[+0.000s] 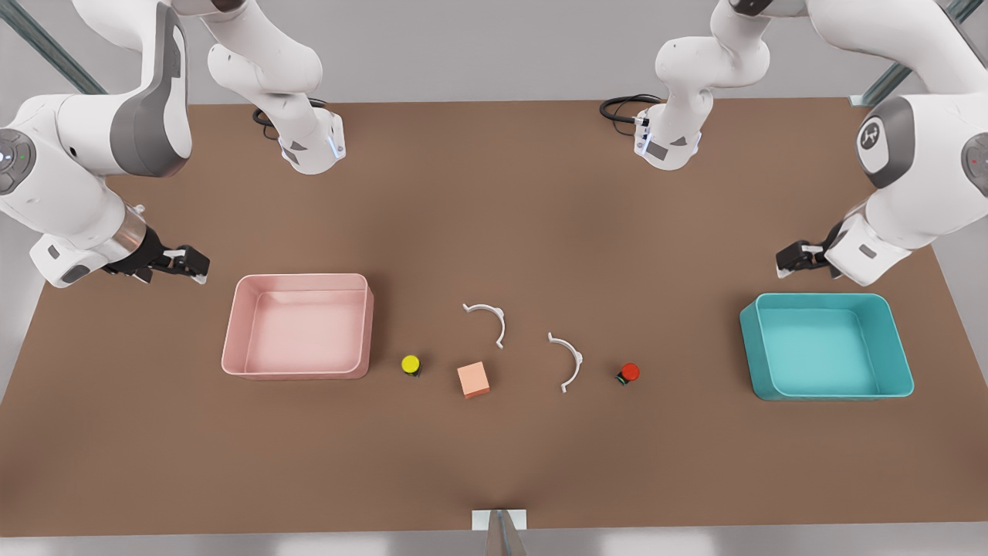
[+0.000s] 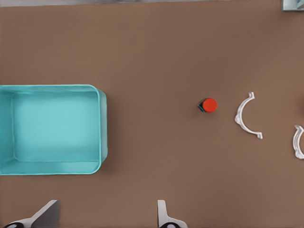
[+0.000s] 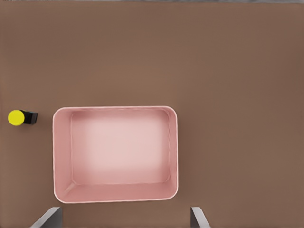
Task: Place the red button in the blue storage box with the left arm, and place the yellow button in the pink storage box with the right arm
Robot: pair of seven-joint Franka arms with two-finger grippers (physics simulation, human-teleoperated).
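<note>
The left gripper (image 1: 789,261) hovers above the table (image 1: 494,463) just behind the blue box (image 1: 899,371), at the front view's right. Its fingers (image 2: 164,216) are spread wide and hold nothing. The right gripper (image 1: 194,262) hovers at the front view's left, near the pink box (image 1: 231,355), fingers (image 3: 197,217) likewise wide and empty. Both boxes are empty.

The red button (image 1: 629,374) sits on the table between a white clip (image 1: 570,361) and the blue box, well apart from the left gripper. The yellow button (image 1: 411,364) sits just beside the pink box, near an orange cube (image 1: 473,379). A second clip (image 1: 488,318) lies behind the cube.

Likely faults from here:
- Both buttons are small; a slightly off-centre descent would probably knock one aside rather than grip it.
- The yellow button's closeness to the pink box wall may cause a finger to strike the rim.
- The white clip near the red button could be nudged or caught by a wide approach.
</note>
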